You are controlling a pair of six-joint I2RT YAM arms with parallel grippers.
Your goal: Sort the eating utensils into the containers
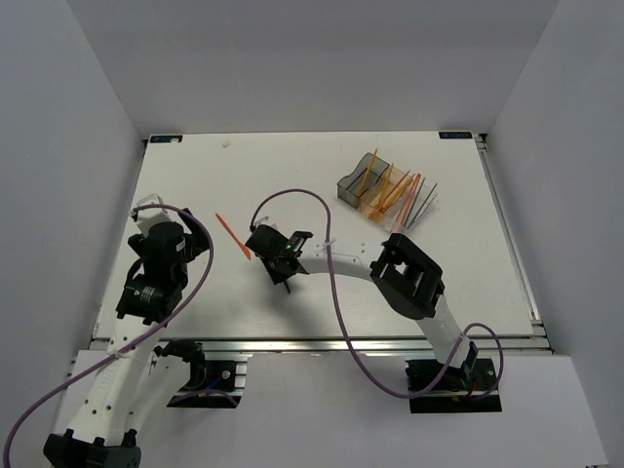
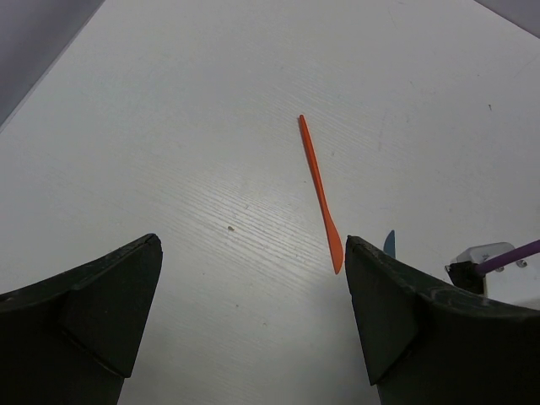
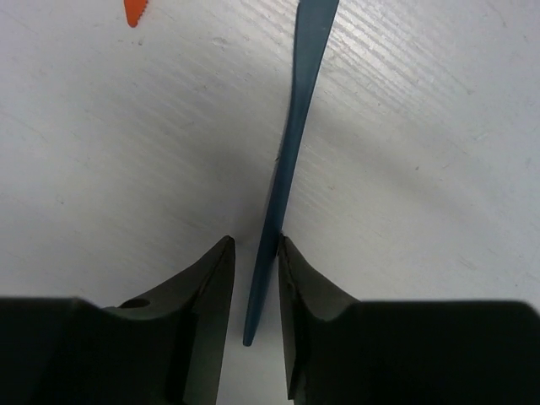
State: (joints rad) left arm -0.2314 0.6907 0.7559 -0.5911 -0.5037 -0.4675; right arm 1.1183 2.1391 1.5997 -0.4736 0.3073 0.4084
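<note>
Eating utensil at the tool: a dark blue knife runs edge-on between the fingers of the right gripper, which are still closing around its lower end, the blade reaching ahead over the white table. Just beyond and to the left of that gripper shows the tip of an orange knife. It lies flat ahead of the left gripper, whose fingers stand wide apart and hold nothing, and sits nearer its right finger. Well apart from both grippers, farther from the left one, the containers sit in a joined row: the smoky grey bin holds one leaning orange stick, the orange bin several orange pieces, and the clear bin pale orange and grey ones leaning out over its rim.
</note>
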